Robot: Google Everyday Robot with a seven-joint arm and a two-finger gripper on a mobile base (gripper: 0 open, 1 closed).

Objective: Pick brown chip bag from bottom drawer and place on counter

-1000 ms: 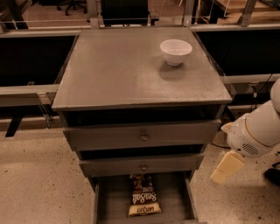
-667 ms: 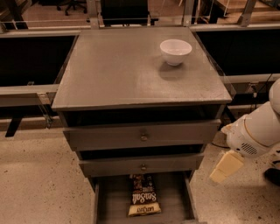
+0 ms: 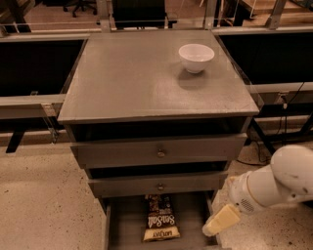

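Beside pincer (image 3: 221, 220), not touching: brown chip bag (image 3: 160, 219)

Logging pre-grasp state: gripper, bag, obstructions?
Gripper low beside right wall of bottom drawer. Brown chip bag flat on drawer floor, untouched. White bowl on counter; nothing covers bag.

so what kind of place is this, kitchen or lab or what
Probably a robot test lab, not a home kitchen: a lone grey drawer cabinet on speckled floor, an office chair behind it, and the gripper hanging right of the open bottom drawer.
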